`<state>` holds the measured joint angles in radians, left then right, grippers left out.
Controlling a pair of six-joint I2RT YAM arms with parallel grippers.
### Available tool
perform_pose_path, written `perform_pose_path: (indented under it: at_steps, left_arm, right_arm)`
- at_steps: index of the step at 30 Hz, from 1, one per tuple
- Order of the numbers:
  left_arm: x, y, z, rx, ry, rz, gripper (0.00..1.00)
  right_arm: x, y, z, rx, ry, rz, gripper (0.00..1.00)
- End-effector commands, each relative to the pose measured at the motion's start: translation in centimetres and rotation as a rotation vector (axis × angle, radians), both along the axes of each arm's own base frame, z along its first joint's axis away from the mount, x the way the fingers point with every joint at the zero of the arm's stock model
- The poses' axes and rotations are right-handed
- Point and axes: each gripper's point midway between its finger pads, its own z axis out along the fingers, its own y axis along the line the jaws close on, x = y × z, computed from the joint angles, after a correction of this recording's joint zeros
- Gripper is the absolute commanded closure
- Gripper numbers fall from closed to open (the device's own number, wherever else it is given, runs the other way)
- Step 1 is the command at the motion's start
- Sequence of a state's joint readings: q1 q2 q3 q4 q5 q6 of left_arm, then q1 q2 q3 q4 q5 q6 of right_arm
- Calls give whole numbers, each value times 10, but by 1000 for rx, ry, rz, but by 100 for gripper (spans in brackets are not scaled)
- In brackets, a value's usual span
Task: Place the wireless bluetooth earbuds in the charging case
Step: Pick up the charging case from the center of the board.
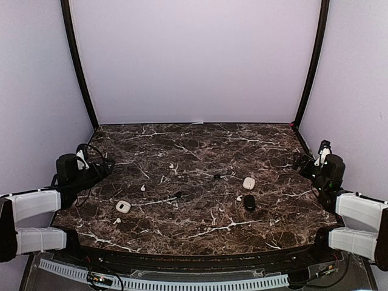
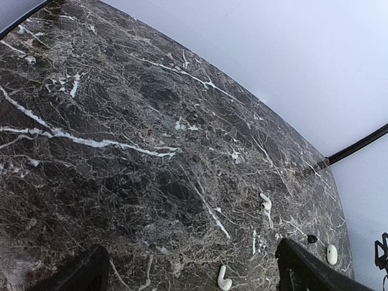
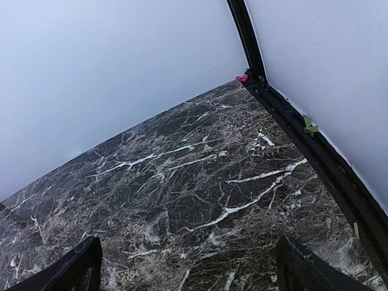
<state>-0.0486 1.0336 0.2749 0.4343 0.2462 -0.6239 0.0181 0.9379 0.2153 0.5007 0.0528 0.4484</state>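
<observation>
Several tiny earbuds lie loose on the dark marble table. White ones are at the left [image 1: 143, 188], further back [image 1: 171, 165], front left [image 1: 117, 221] and beside the black case [image 1: 239, 197]. Black ones lie mid-table [image 1: 178, 194] and behind it [image 1: 217, 176]. A white case [image 1: 123, 206] sits left, another white case [image 1: 248, 182] and a black case [image 1: 249, 202] sit right. My left gripper [image 1: 103, 163] is open and empty at the left edge; its view shows two white earbuds [image 2: 224, 279] [image 2: 265, 202]. My right gripper [image 1: 301, 160] is open and empty at the right edge.
White walls and black corner posts [image 1: 79, 66] enclose the table. The left wrist view also shows a black earbud [image 2: 311, 239] and a white case [image 2: 331, 254] far off. The right wrist view shows bare marble, a black wall rail [image 3: 315, 151] and pink tape [image 3: 242, 77].
</observation>
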Motion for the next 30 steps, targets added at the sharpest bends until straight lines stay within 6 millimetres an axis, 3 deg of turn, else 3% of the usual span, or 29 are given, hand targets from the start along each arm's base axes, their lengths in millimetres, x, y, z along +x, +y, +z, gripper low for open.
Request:
perform_pose_path:
  at_steps: [1,6,10,14,19,25,30]
  left_arm:
    - [-3,-3,14,6,-51,-20,1]
    - [-3,-6,20,13,-72,-43,1]
    - [-7,-33,32,-26,-155,-210,1]
    - [-9,-46,37,-42,-188,-291,1]
    - [-11,-59,49,-69,-248,-372,1]
    - [-16,-66,66,-48,-363,-404,3]
    - [-26,-63,72,-8,-446,-388,2]
  right_arm:
    - [2,-10,4,54,7,-71,1]
    - [5,-15,4,151,169,-144,1]
    - [10,4,1,94,262,-15,1]
    - [5,18,-17,80,396,48,2]
    - [-5,53,-28,-55,535,49,1]
    - [-21,105,-43,-21,602,153,1]
    - [-30,136,-54,-3,650,194,1]
